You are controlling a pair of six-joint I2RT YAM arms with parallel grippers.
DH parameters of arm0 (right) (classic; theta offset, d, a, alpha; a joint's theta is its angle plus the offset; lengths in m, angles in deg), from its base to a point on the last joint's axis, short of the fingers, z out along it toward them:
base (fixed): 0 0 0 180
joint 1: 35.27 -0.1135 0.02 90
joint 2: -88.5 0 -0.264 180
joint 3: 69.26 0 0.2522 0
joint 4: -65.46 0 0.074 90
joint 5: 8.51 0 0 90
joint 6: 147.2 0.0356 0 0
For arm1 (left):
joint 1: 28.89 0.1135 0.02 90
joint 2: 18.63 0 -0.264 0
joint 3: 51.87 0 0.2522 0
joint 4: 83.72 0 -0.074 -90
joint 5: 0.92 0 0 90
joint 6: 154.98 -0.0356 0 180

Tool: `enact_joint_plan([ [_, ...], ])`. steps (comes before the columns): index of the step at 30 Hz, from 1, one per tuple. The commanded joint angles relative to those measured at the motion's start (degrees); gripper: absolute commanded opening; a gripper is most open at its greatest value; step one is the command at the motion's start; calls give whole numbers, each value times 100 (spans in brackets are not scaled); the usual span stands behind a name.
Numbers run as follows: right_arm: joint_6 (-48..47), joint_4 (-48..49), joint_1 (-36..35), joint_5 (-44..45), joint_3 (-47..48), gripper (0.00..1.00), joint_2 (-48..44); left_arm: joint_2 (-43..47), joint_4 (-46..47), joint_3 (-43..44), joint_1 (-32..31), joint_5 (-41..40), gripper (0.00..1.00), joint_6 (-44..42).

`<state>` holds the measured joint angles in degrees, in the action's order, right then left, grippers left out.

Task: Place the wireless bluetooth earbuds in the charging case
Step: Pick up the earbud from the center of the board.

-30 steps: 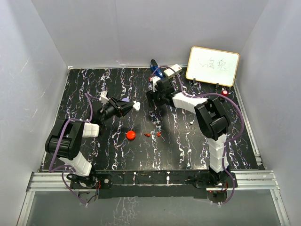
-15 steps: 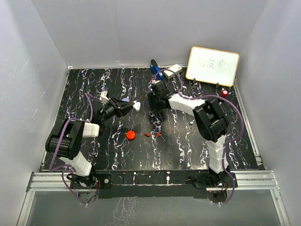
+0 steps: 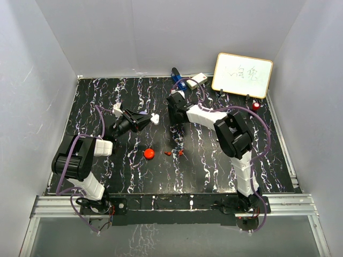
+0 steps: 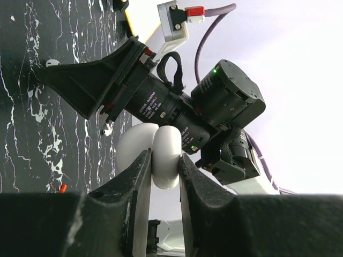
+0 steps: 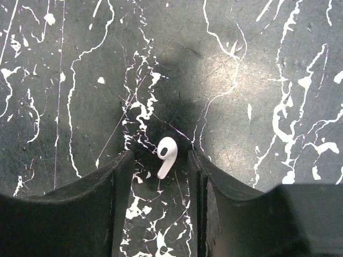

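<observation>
My left gripper (image 4: 162, 160) is shut on a white rounded charging case (image 4: 165, 158) and holds it above the table; in the top view the case (image 3: 155, 119) shows at the tip of the left gripper (image 3: 150, 120). My right gripper (image 5: 159, 160) is open and points down at the table. A white earbud (image 5: 166, 155) lies flat between its fingers, touching neither. In the top view the right gripper (image 3: 173, 116) hides that earbud. Tiny red pieces (image 3: 169, 153) (image 3: 180, 152) lie on the table in front of it.
A red round button-like case (image 3: 149, 153) lies left of the red pieces. A small white piece (image 3: 218, 139) lies further right. At the back stand a whiteboard (image 3: 242, 75), a blue object (image 3: 178, 81), a white box (image 3: 197, 79) and a red-capped marker (image 3: 256, 106).
The right arm has turned its wrist and its gripper is over the white earbud. The left gripper has barely moved with the case.
</observation>
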<state>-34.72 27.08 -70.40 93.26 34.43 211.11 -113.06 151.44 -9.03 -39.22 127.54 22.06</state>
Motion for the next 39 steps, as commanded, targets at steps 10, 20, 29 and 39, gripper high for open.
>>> enact_joint_plan([
  [10,213,-335,8,269,487,35,270,-53,432,-62,92,148,0,51],
  [20,224,-430,24,230,591,31,381,-75,460,-85,102,160,0,59],
  [29,196,-562,43,164,709,27,526,-75,462,-78,110,164,0,68],
  [39,205,-712,51,162,709,22,522,-60,455,-82,109,171,0,67],
])
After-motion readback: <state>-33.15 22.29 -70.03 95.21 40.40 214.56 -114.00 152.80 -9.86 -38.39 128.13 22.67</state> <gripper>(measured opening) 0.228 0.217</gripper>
